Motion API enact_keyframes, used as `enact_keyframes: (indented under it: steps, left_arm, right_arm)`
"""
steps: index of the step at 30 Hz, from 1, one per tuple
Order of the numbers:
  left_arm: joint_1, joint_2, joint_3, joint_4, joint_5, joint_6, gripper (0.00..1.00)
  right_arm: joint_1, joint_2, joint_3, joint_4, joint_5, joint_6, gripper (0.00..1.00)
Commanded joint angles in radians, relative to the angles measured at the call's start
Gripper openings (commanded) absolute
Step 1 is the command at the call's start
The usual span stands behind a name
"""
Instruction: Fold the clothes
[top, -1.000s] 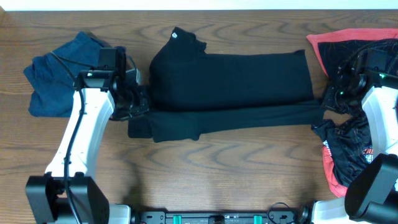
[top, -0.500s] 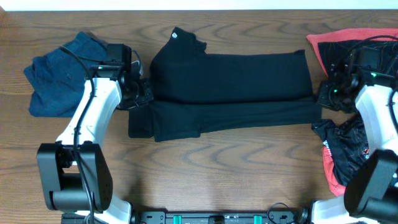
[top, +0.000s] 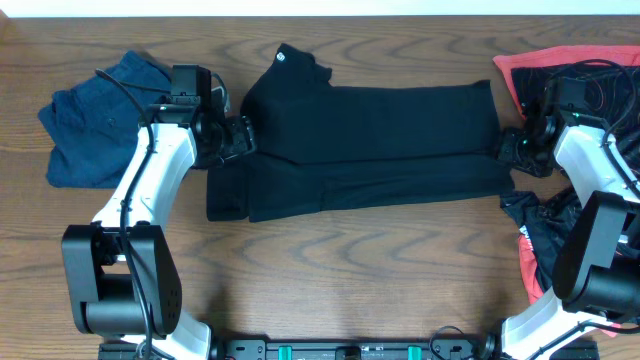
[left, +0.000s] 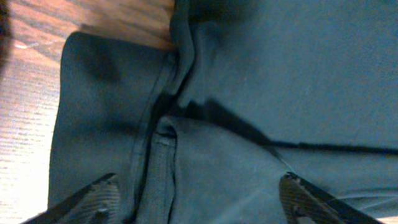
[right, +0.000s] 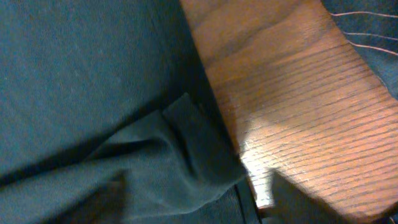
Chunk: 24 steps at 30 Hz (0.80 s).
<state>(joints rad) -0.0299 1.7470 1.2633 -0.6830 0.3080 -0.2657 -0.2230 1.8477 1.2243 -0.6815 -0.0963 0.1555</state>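
The large black garment (top: 380, 140) lies across the middle of the table, folded lengthwise into a long band. A small white logo (top: 281, 56) shows at its far left corner. My left gripper (top: 236, 140) is at the garment's left end. It hangs open over the layered black fabric (left: 249, 93), its fingertips (left: 99, 196) wide apart with nothing between them. At the right end my right gripper (top: 510, 150) is open too, with a loose fabric corner (right: 186, 143) lying under it. The navy garment (top: 90, 130) sits crumpled at far left. The black garment with red trim (top: 560, 235) lies at far right.
The wooden table (top: 350, 280) shows bare along the front. A strip of wood (right: 298, 106) separates the black garment's right end from the red-trimmed one. The arms' bases (top: 360, 350) stand at the front edge.
Both arms carried the black garment's front edge toward the far side, narrowing the band. Both grippers were shut on the fabric and have now opened and let it go.
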Motion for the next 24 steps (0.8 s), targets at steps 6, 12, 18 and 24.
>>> enact_keyframes:
  steps: [6, 12, 18, 24]
  left_arm:
    - [0.0, 0.013, -0.003, -0.12, -0.006, 0.0, 0.86]
    - [0.0, 0.013, -0.003, -0.146, -0.005, 0.002, 0.86]
    - [-0.003, 0.013, -0.003, -0.203, -0.005, 0.002, 0.85]
    - [-0.02, 0.013, -0.003, -0.248, -0.005, 0.002, 0.84]
  right_arm:
    - [0.014, 0.002, -0.003, -0.028, 0.01, 0.008, 0.87]
    - [0.013, 0.002, -0.003, -0.085, 0.014, 0.016, 0.91]
    - [0.013, 0.003, -0.007, -0.16, 0.085, 0.046, 0.88]
    - [0.013, 0.003, -0.01, -0.112, 0.039, -0.007, 0.72]
